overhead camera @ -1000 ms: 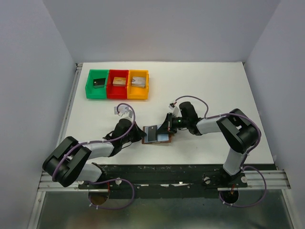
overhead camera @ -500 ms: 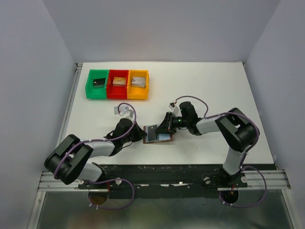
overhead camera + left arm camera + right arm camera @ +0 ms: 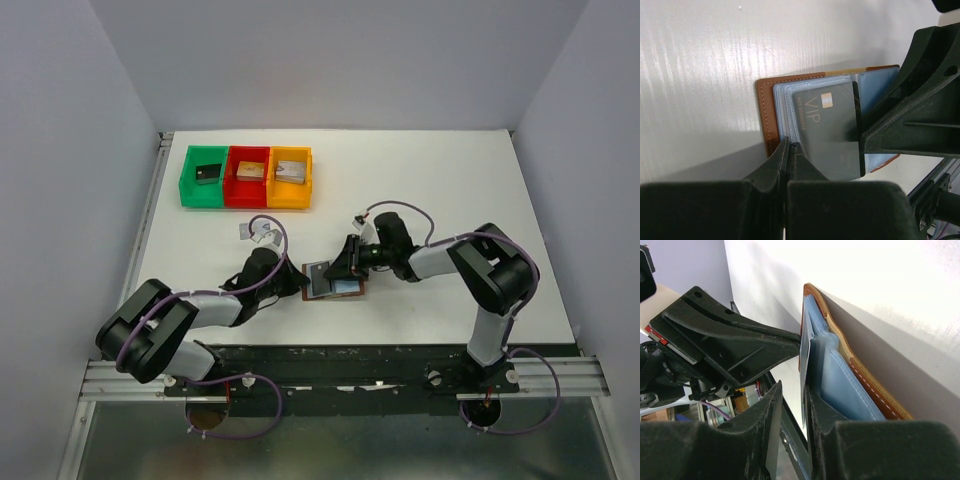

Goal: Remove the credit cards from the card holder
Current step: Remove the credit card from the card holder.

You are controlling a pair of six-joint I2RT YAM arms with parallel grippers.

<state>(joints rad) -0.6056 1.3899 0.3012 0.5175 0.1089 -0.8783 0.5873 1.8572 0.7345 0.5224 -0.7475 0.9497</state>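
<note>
Hold the brown card holder (image 3: 767, 110), open on the surface (image 3: 700, 60), with the closed left claw (image 3: 789, 150) at its edge. Pinch the grey VIP card (image 3: 827, 130), flanked by the narrowly parted right claw (image 3: 791, 390), across its free end: likely thin, stiff, slick, light.

The setting is a robotics lab test cell. A white tabletop (image 3: 450, 170) is enclosed at the back and on both sides by plain pale panels (image 3: 340, 60). The left arm (image 3: 190, 315) and the right arm (image 3: 480, 270) are bolted to a black metal rail (image 3: 340, 360) along the near edge, with purple cables (image 3: 265, 222) looped over their joints. A green tray (image 3: 185, 185), a red tray (image 3: 247, 199) and an orange tray (image 3: 290, 202) stand in a row at the far left
</note>
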